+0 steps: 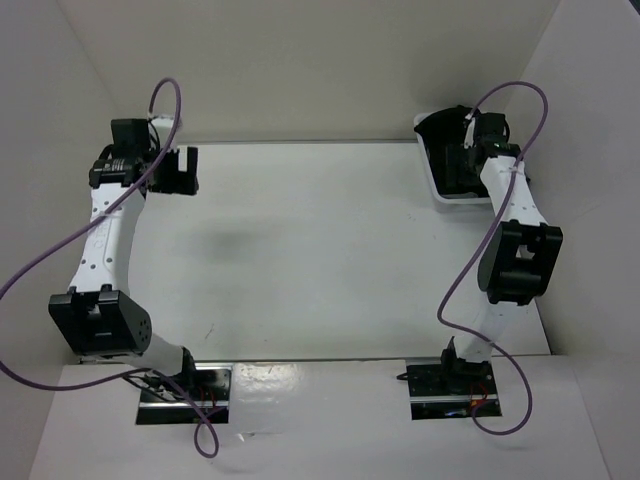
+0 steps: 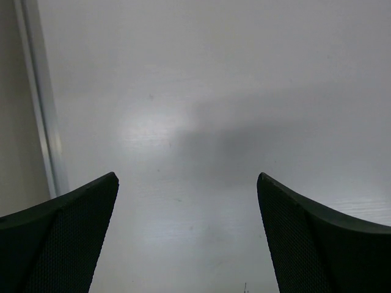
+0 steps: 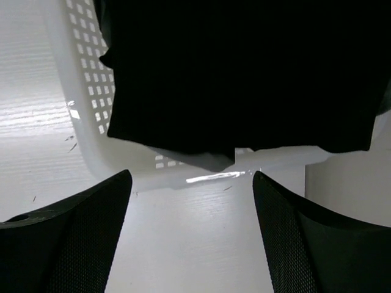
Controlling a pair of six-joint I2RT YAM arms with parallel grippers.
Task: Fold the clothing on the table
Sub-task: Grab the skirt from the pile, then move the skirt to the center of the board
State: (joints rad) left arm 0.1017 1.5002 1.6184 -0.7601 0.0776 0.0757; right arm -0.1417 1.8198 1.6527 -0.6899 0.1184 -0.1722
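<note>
The clothing was not laid out anywhere on the worktop [image 1: 320, 250]. The only fabric in view was a black heap [image 3: 244, 73] filling the white perforated basket [image 3: 85, 91] at the far right corner, with one edge draped over its wall. The right end effector [image 3: 192, 183] stood just before the basket, jaws wide, holding nothing. The left end effector [image 2: 187, 183] hung fully open, also holding nothing. Such thin, soft cloth would likely sag and bunch, so pinch an exposed edge or corner.

Left arm [image 1: 105, 240] and right arm [image 1: 515, 210]: white links, black joint housings, a purple cable [image 1: 519, 83] looping along each. Claw fingers [image 2: 61, 244] are black, finely meshed.
</note>
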